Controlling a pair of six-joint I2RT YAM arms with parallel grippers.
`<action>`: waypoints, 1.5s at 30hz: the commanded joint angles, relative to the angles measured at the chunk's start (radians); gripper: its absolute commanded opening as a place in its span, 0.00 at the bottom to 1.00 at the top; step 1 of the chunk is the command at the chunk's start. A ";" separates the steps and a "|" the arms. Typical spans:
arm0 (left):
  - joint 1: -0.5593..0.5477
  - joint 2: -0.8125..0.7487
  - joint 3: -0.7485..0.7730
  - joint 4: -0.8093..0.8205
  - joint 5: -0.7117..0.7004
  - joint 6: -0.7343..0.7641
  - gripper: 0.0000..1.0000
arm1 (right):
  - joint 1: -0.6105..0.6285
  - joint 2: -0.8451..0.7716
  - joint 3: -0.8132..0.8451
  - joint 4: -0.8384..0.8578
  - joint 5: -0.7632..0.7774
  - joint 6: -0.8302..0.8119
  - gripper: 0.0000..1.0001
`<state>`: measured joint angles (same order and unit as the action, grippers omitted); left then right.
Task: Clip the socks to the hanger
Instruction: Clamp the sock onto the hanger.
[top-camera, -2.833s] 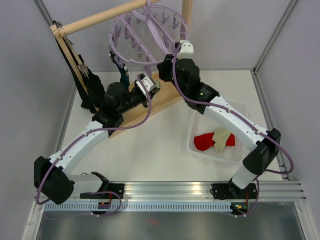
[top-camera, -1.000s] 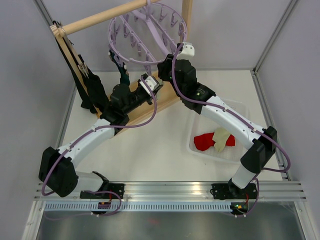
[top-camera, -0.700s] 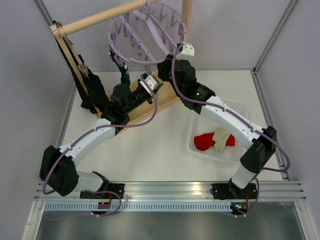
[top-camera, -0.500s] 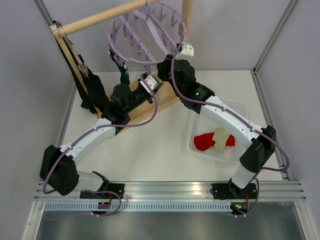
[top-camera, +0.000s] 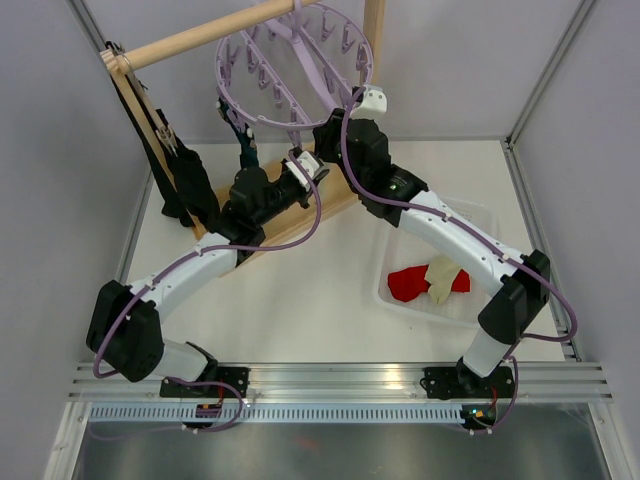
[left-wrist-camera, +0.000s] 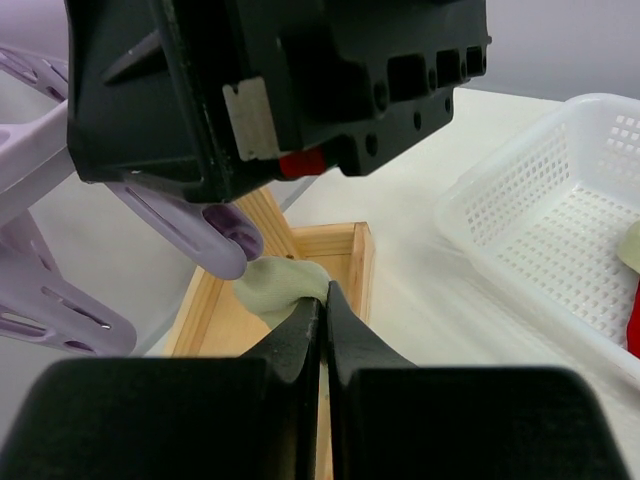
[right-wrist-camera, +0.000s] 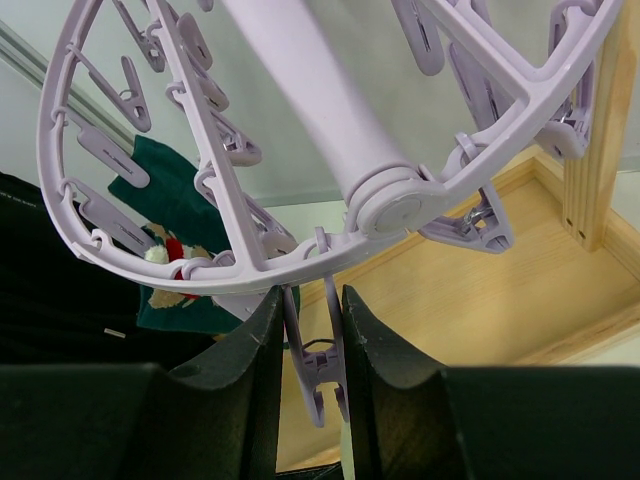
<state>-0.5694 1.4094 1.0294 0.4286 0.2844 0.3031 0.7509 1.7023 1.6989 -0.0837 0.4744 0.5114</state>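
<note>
The left gripper (left-wrist-camera: 322, 300) fills the bottom of the frame. Its black jaws are pressed together on a bunched, pale cream-green sock (left-wrist-camera: 278, 285), which sits just beside the rounded end of a lavender clip (left-wrist-camera: 218, 238) jutting from under a large black arm housing (left-wrist-camera: 270, 80). Behind the sock a wooden frame (left-wrist-camera: 345, 255) lies on the white bench (left-wrist-camera: 420, 300) and more of the lavender hanger (left-wrist-camera: 50, 300) shows at the left, while at the right a white mesh basket (left-wrist-camera: 525, 195) holds a sliver of red cloth (left-wrist-camera: 633, 322) at the picture's edge.
</note>
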 joint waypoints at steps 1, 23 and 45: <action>-0.004 0.006 0.047 0.052 -0.010 -0.019 0.02 | -0.010 0.019 0.035 -0.018 0.076 0.015 0.00; -0.004 -0.027 -0.025 0.113 -0.033 -0.030 0.02 | -0.010 0.033 0.054 -0.027 0.119 0.006 0.00; -0.021 -0.013 -0.103 0.309 -0.137 -0.061 0.02 | -0.010 0.051 0.081 -0.060 0.119 0.018 0.00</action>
<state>-0.5827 1.3895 0.9257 0.6464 0.1596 0.2737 0.7509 1.7351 1.7397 -0.1173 0.5259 0.5102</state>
